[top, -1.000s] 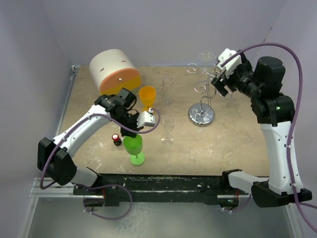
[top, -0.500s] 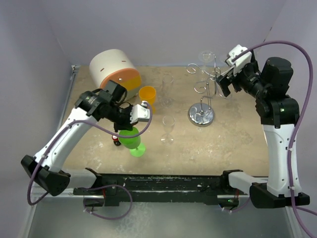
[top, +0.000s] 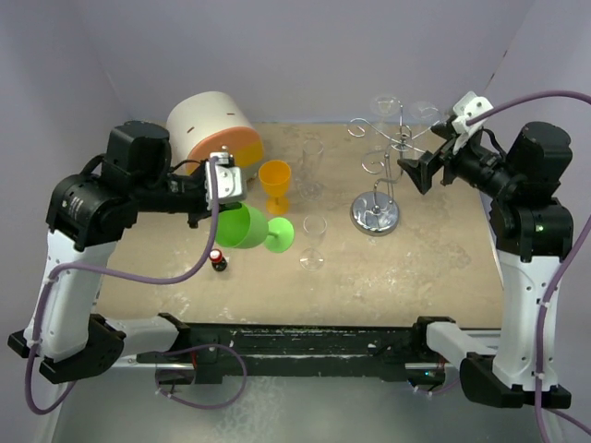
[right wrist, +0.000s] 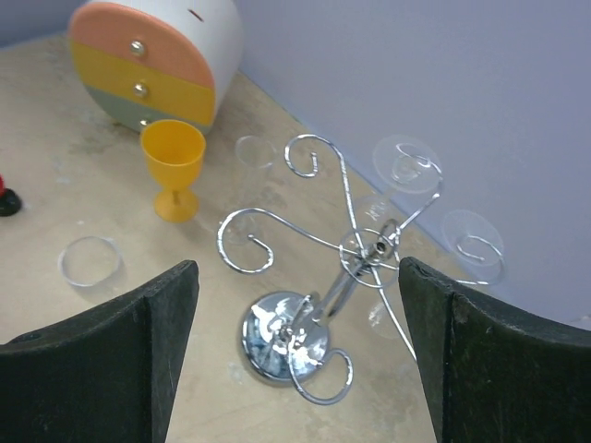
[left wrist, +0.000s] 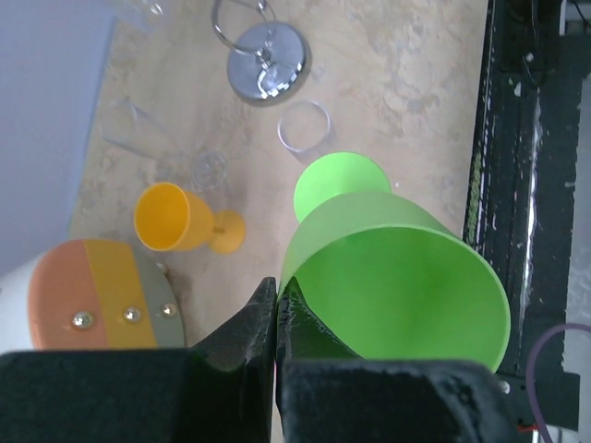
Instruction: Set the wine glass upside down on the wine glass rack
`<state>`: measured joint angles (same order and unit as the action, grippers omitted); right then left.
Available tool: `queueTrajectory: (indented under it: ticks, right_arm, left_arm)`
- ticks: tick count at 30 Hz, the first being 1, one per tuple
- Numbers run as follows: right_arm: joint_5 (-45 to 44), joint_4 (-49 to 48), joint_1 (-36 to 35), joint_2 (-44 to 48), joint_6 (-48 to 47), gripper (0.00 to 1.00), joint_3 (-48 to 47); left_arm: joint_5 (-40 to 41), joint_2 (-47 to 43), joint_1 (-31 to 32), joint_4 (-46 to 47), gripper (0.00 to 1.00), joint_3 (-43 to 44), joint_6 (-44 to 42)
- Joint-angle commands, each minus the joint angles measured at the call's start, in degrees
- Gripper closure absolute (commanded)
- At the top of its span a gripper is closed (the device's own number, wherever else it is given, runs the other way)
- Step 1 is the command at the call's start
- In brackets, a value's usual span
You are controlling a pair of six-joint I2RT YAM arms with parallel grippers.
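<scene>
My left gripper point(top: 220, 201) point(left wrist: 277, 288) is shut on the rim of a green plastic wine glass point(top: 244, 226) point(left wrist: 397, 277). It holds the glass tipped on its side above the table, foot pointing right. The wine glass rack point(top: 376, 214) point(right wrist: 284, 337) stands at the back right, a silver wire stand on a chrome base, also showing in the left wrist view point(left wrist: 268, 69). Two clear glasses point(right wrist: 406, 164) point(right wrist: 471, 235) hang upside down from its far arms. My right gripper point(top: 427, 159) point(right wrist: 297, 277) hovers open just right of the rack's top, holding nothing.
A clear glass point(top: 314, 242) stands upright between the green glass and the rack, another point(top: 312, 166) further back. An orange goblet point(top: 274, 181) and a round drawer box point(top: 214, 129) sit at the back left. A small red-and-black object point(top: 217, 261) lies below the green glass.
My left arm has lifted the green glass off the table and tipped it from upright onto its side. My right gripper has barely moved, still beside the rack's top.
</scene>
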<state>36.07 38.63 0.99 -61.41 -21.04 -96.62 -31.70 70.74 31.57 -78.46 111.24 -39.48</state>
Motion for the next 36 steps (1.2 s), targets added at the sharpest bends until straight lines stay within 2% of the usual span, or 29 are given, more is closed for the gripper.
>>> queueTrajectory:
  ticks: [1, 11, 18, 25, 31, 36]
  right_arm:
    - [8.9, -3.3, 0.8, 0.3, 4.9, 0.1, 1.0]
    - [15.6, -5.0, 0.9, -2.3, 7.0, 0.11, 1.0]
    - [23.7, -10.7, 0.8, -6.3, 14.6, 0.13, -1.7]
    - [24.4, -20.9, -1.2, -11.0, 27.3, 0.15, -1.6]
    - [21.0, -23.2, -7.1, -12.6, 30.4, 0.18, -2.2]
    - [18.6, -26.8, -8.4, -14.4, 35.7, 0.24, -4.2]
  left_arm:
    - [-2.5, 1.6, -0.2, 4.5, 1.0, 6.4, 5.7]
    - [-0.9, 6.9, -0.1, 25.8, 1.0, 14.0, 16.6]
    - [3.5, 9.3, -0.1, 38.1, 1.0, 15.7, 24.1]
    - [3.4, 12.7, -0.1, 43.7, 1.0, 18.7, 29.2]
    - [5.1, 15.4, -0.1, 45.9, 1.0, 21.0, 32.0]
    - [6.3, 17.7, 0.0, 46.4, 1.0, 23.7, 33.9]
